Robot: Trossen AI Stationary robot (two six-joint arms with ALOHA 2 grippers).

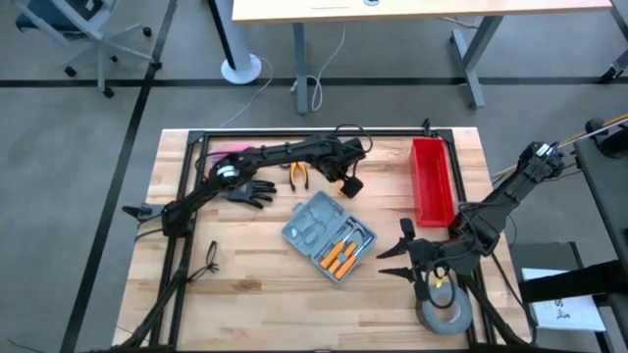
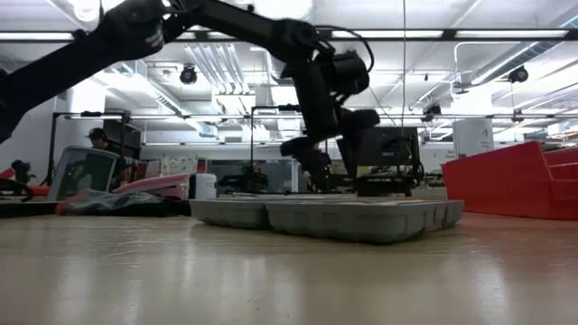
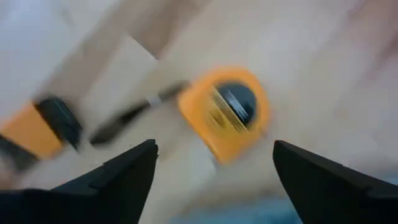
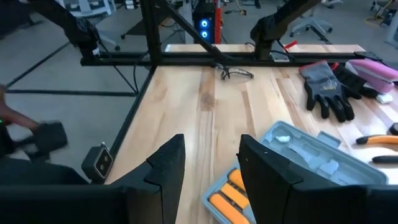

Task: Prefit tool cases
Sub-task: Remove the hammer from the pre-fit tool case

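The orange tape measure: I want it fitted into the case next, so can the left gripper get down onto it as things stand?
Probably yes. The left gripper hangs open over the orange tape measure, fingers to either side, with nothing between them and it; other things lie close beside it.

The flat grey-blue plastic tool case (image 1: 329, 235) lies open at the table's centre, hinged halves spread flat, skewed from ten toward four o'clock, orange-handled tools in its four o'clock half
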